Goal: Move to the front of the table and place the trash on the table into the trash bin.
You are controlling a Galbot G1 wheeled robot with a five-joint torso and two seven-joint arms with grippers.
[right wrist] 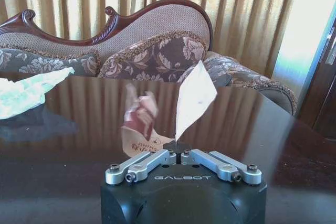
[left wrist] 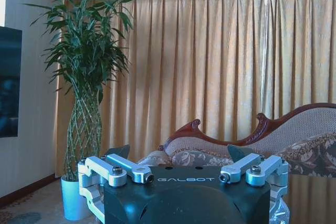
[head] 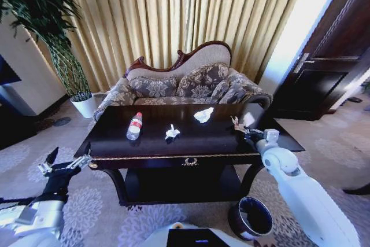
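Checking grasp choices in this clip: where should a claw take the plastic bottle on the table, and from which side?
Grip the bottle across its middle, at the red label, coming straight down from above. It lies on its side on the table, so the round body offers two opposite sides there.

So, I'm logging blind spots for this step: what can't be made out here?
- Bin: contents hidden by its dark interior, head view.
- Wrapper in the right gripper: print unreadable; the torn piece beside it blurred, right wrist view.
- Bottle: label too small, head view.
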